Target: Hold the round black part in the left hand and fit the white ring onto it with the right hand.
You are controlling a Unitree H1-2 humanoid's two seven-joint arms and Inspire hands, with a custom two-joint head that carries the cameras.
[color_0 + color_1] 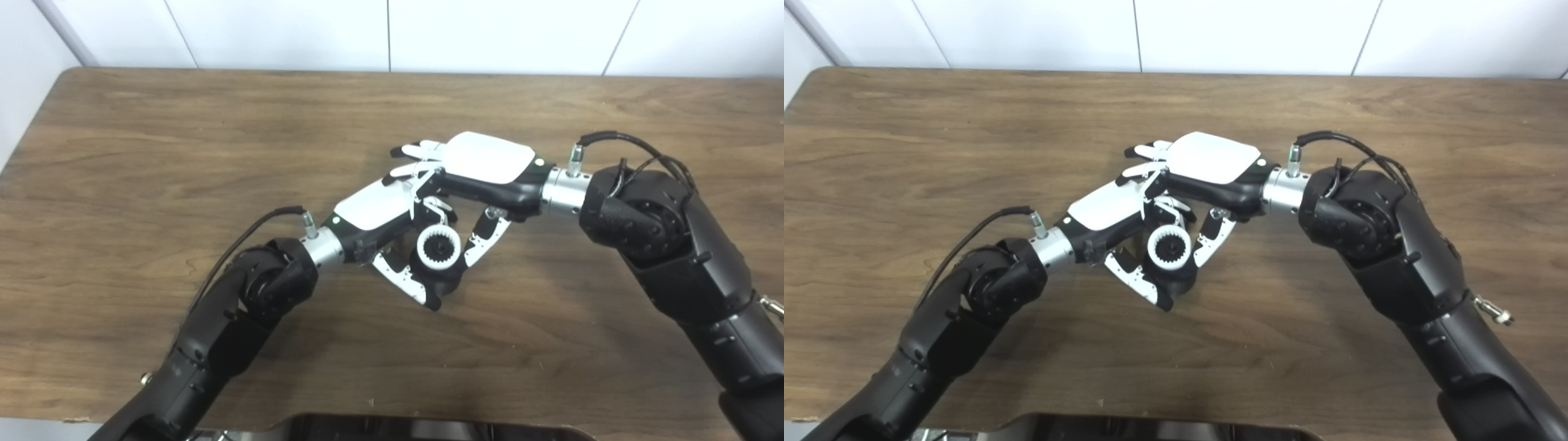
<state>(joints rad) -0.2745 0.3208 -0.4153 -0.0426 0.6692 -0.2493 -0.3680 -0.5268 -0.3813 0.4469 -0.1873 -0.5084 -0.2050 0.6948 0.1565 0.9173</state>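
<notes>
On your left, the black arm comes up from the bottom corner and reaches toward the middle of the wooden worktop [153, 159], its cable looping off the silver wrist. Your left hand [383, 226] lies with its white back plate turned up, and its fingers and thumb curl in beneath, grasping the round black part [442, 272] from the left and from below; the thumb [407, 282] runs under the part's lower left edge. The white ring [438, 247], toothed along its inner edge, sits on the upward face of the black part, with a dark hub showing through its centre, and the pair is held just above the worktop near its middle. Whether the ring is fully seated you cannot tell from these views. Moving right, your right hand [484, 171] lies across the top of the left hand, palm down, its fingertips reaching past it to the left. Its thumb [487, 236] angles down just beside the ring's right edge, close to it but whether touching you cannot tell. Nor can you tell whether this hand is released or gripping the ring. Farther right, the right arm bends back toward the bottom corner.
</notes>
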